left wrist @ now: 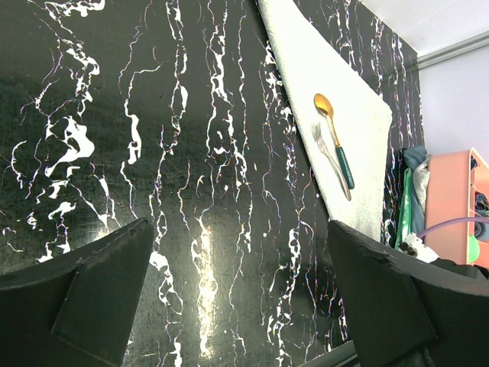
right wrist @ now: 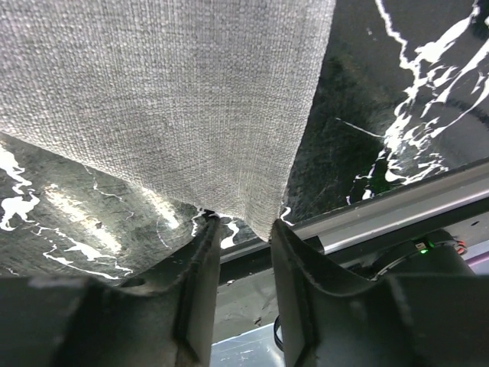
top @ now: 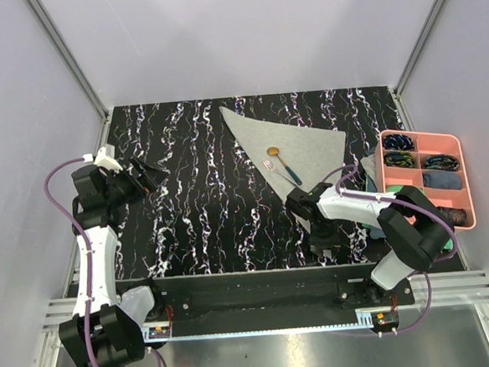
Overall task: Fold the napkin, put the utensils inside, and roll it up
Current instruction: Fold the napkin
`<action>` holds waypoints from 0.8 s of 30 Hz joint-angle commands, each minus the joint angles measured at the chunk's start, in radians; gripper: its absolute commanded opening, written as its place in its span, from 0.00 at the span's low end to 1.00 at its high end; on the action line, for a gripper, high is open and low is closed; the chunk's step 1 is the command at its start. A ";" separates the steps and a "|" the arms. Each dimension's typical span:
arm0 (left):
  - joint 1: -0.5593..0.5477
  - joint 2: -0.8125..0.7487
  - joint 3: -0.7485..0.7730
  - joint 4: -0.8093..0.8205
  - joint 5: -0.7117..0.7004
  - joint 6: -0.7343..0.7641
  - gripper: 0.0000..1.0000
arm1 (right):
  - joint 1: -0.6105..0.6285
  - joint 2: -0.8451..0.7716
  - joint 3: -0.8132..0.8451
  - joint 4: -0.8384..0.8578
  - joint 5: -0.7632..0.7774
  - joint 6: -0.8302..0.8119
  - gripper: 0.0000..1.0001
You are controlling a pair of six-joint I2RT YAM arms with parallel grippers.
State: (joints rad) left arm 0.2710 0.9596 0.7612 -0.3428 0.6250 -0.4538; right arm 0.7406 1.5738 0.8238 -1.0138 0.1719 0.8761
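The napkin [top: 296, 146] lies folded into a light grey-green triangle on the black marbled table, right of centre. On it rest the utensils, a gold spoon [top: 273, 153] with a slim teal handle and a plain metal fork, side by side. My right gripper [top: 297, 203] is at the napkin's near corner. In the right wrist view its jaws [right wrist: 244, 225] stand a little apart with that corner of the napkin [right wrist: 168, 92] at their tips, not pinched. My left gripper [top: 147, 170] hovers wide open over bare table at the left, with the napkin [left wrist: 328, 69], spoon [left wrist: 325, 103] and fork [left wrist: 328, 153] well ahead of it.
A pink tray [top: 469, 176] with compartments of dark items stands at the right edge. Folded green and teal cloths [top: 370, 171] lie between it and the napkin. The table's metal front rail [right wrist: 397, 214] runs just behind the right fingers.
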 commanded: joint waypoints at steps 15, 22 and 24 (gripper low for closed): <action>-0.007 -0.015 0.004 0.045 0.031 -0.002 0.99 | -0.003 0.032 -0.018 0.020 -0.055 0.043 0.26; -0.007 -0.015 0.004 0.044 0.030 -0.003 0.99 | -0.001 0.035 -0.017 0.018 -0.058 0.037 0.00; -0.007 -0.013 0.004 0.045 0.030 -0.002 0.99 | -0.003 0.035 -0.017 0.020 -0.061 0.032 0.00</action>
State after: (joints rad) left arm 0.2684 0.9592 0.7612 -0.3428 0.6254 -0.4534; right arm 0.7395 1.5871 0.8196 -1.0111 0.1215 0.8909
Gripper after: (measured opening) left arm 0.987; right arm 0.019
